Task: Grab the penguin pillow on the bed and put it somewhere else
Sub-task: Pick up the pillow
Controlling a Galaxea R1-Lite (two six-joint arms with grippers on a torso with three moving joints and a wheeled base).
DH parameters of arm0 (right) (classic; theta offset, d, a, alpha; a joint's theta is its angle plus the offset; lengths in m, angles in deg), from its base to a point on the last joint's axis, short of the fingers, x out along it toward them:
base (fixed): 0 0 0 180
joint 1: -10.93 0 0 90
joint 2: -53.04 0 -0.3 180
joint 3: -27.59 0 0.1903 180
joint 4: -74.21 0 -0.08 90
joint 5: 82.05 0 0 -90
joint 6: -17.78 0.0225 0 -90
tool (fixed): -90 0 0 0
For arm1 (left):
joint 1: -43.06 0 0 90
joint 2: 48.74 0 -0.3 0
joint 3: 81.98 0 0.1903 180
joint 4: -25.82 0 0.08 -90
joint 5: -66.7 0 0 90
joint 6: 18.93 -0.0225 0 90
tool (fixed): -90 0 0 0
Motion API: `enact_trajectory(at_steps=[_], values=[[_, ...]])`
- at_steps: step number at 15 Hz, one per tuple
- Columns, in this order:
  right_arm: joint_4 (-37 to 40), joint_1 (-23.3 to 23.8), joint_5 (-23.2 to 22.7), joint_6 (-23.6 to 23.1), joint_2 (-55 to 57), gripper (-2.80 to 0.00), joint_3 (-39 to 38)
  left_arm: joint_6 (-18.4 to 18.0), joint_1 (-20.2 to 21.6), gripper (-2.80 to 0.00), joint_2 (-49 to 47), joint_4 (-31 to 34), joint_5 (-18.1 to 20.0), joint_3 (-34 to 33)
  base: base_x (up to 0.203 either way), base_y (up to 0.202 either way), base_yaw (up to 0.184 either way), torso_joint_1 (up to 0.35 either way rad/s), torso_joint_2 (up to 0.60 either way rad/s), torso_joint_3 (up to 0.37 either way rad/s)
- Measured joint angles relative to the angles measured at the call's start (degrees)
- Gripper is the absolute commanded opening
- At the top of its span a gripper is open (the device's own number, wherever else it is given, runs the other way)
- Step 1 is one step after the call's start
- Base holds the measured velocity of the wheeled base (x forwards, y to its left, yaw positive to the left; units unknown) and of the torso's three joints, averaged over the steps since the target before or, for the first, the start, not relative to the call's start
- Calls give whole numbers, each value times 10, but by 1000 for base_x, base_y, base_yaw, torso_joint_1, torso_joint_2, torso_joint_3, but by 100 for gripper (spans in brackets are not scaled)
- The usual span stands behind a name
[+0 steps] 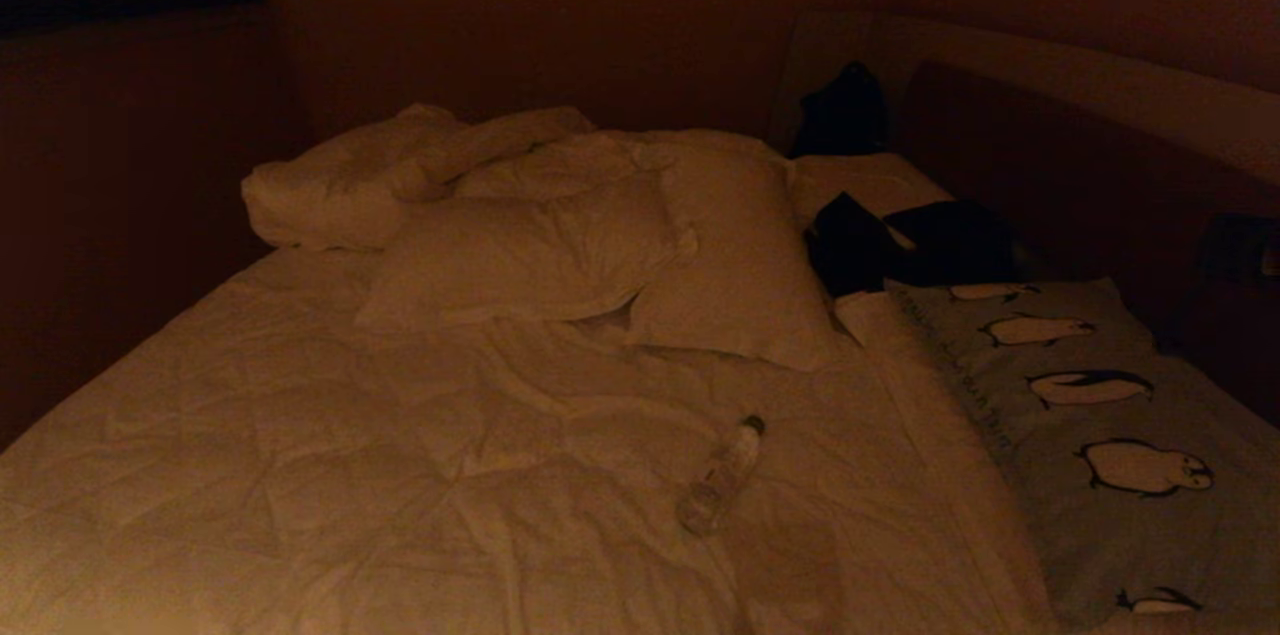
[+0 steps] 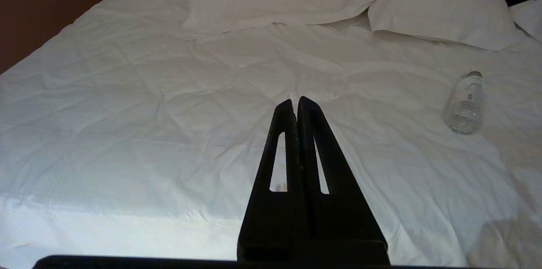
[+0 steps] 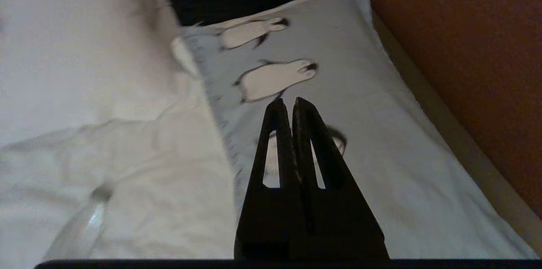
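The penguin pillow lies lengthwise along the right side of the bed, against the padded headboard. It is light grey-blue with a row of black-and-white penguins and a line of lettering along its inner edge. In the right wrist view my right gripper hangs shut and empty above the penguin pillow, clear of the fabric. My left gripper is shut with nothing in it over the rumpled white duvet. Neither arm shows in the head view.
Plain white pillows are heaped at the far end of the bed. A clear plastic bottle lies on the duvet left of the penguin pillow. Dark clothing sits just beyond the pillow's far end. A wall runs along the right.
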Motion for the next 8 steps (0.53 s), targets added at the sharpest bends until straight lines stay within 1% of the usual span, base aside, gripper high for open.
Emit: enact_trajectory(at_steps=[3, 8], values=[[-31, 15, 3, 4, 54, -280, 14, 0, 0, -280, 0, 0, 0, 0, 0, 0, 0, 0, 0, 0], [-68, 64, 1, 3, 115, -280, 31, 0, 0, -280, 0, 0, 0, 0, 0, 0, 0, 0, 0, 0]])
